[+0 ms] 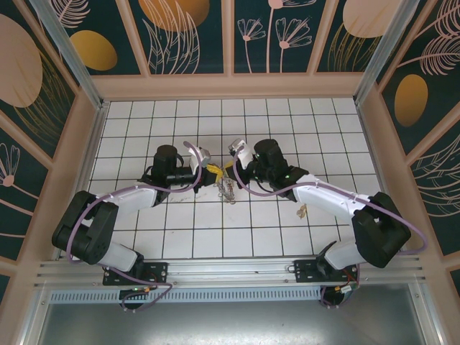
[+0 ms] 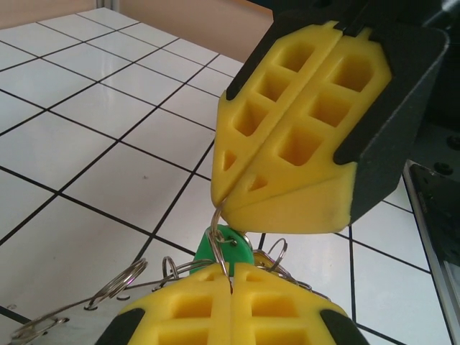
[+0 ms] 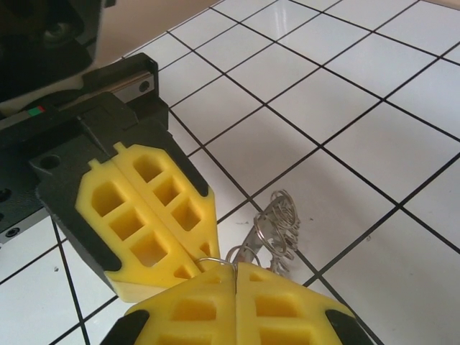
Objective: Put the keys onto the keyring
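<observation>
My left gripper (image 1: 215,174) and right gripper (image 1: 230,169) meet tip to tip above the middle of the tiled floor. In the left wrist view my left gripper (image 2: 231,272) is shut on a thin wire loop, and the right gripper (image 2: 224,192) pinches the same loop from above. A green key (image 2: 237,251) hangs on that loop. The loop belongs to the keyring (image 2: 108,291), a silvery strip fringed with small rings that dangles below the tips (image 1: 228,190). In the right wrist view the right gripper (image 3: 236,269) and left gripper (image 3: 192,260) both clamp the loop, with the keyring (image 3: 277,219) behind.
A small brass-coloured key (image 1: 302,210) lies on the white tiles beside the right forearm. Wooden walls (image 1: 230,85) close off the far end and both sides. The metal rail (image 1: 230,272) with the arm bases runs along the near edge.
</observation>
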`<move>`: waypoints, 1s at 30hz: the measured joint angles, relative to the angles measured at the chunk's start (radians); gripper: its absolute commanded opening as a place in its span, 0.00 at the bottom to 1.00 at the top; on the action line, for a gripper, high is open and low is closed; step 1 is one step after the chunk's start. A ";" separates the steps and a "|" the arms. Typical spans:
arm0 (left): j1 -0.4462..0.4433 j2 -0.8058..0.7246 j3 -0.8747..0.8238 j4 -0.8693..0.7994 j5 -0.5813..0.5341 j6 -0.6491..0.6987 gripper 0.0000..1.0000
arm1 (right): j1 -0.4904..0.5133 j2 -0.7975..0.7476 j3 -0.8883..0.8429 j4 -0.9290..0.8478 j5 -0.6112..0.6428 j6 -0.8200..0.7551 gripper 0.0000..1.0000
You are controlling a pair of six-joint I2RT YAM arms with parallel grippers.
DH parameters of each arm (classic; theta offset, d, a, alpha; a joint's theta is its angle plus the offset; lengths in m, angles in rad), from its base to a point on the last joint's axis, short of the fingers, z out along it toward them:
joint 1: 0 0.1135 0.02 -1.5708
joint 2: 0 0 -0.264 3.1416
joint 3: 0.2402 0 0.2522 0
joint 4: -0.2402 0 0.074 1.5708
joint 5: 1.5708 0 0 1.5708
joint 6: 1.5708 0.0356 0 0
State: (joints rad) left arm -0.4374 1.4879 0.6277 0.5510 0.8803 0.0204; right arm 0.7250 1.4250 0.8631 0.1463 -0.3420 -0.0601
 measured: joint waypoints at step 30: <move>-0.002 0.129 -0.155 0.520 -0.085 -0.172 0.10 | -0.012 0.050 0.008 0.007 0.002 0.092 0.00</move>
State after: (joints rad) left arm -0.4389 1.6173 0.4728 1.0706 0.7948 -0.1516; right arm 0.7128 1.4746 0.8707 0.1535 -0.3397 0.0322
